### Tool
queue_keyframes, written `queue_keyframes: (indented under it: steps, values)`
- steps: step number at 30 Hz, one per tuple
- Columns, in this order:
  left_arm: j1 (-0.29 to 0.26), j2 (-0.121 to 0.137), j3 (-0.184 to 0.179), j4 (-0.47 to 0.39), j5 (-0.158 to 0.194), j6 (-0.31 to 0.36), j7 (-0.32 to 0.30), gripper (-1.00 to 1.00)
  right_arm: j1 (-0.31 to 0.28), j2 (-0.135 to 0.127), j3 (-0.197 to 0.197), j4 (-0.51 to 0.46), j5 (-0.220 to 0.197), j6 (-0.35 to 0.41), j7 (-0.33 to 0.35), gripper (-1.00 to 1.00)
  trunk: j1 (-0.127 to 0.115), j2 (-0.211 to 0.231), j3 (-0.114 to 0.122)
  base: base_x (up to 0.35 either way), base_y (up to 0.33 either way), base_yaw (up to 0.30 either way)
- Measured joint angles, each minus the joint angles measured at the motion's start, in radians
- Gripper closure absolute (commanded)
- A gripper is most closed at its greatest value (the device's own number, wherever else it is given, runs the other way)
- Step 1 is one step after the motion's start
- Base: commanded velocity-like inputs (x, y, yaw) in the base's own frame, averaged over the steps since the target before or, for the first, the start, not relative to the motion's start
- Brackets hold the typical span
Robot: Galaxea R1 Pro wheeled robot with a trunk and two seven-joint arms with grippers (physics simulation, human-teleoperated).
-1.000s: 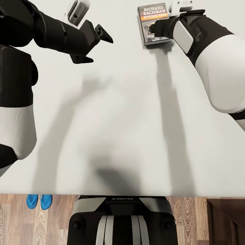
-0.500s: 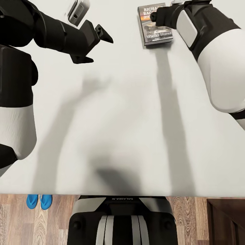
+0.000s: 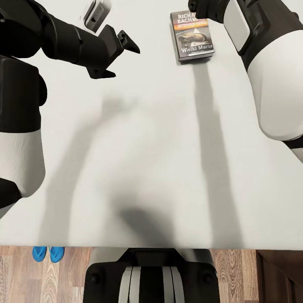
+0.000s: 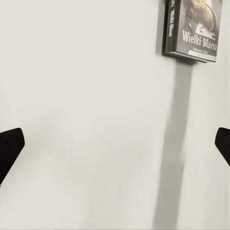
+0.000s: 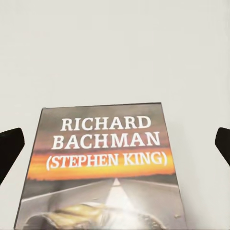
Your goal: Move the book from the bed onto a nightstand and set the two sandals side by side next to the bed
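**Book flat on the bed, both grippers open above the mattress**

In the head view the book (image 3: 192, 36) lies flat, cover up, on the pale mattress of the bed (image 3: 139, 160), near the top of the frame and right of centre. The right arm reaches in from the upper right; its gripper (image 3: 198, 6) sits at the top edge, over the book's far end, hiding part of the title. In the right wrist view the cover with its white lettering and orange band (image 5: 103, 167) fills the lower middle, and the two dark fingertips (image 5: 9, 151) stand wide apart at either side, so this gripper is open and holds nothing.

The left gripper (image 3: 122, 52) hangs over the mattress in the upper left, its jaws spread, well apart from the book. In the left wrist view the book (image 4: 194, 28) shows in the upper right corner.

The two sandals (image 3: 48, 254) lie side by side on the wood floor (image 3: 235, 273) at the lower left, just beside the bed's edge.
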Motion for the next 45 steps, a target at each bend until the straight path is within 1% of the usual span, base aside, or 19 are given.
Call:
queue_keyframes:
  steps: [20, 31, 37, 38, 45]
  values:
    - [0.0, 0.0, -0.001, 0.0, 0.001, 0.0, -0.001, -1.0, 0.004, -0.001, -0.001, 0.005, 0.001, 0.006, 0.002, -1.0, 0.0, 0.0, 0.0, 0.023, 0.0, 0.0]
    - [0.0, -0.001, -0.002, 0.001, -0.004, 0.0, 0.0, -1.0, 0.01, -0.001, -0.002, 0.014, 0.002, 0.005, -0.003, -1.0, 0.0, 0.0, 0.0, 0.0, 0.0, 0.0]
    - [0.0, -0.001, -0.001, 0.001, -0.002, 0.0, 0.0, -1.0, 0.012, -0.001, -0.003, 0.057, 0.002, -0.005, -0.003, -1.0, 0.0, 0.0, 0.0, 0.0, 0.0, 0.0]
    - [0.0, -0.001, -0.002, 0.0, 0.0, 0.0, 0.0, -1.0, 0.012, -0.001, -0.003, 0.082, 0.002, -0.008, -0.004, -1.0, 0.0, 0.0, 0.0, 0.0, 0.0, 0.0]
    - [0.0, -0.002, -0.003, 0.0, -0.001, 0.0, 0.0, -1.0, 0.011, -0.002, -0.003, 0.106, 0.002, -0.009, -0.004, -1.0, 0.0, 0.0, 0.0, 0.0, 0.0, 0.0]
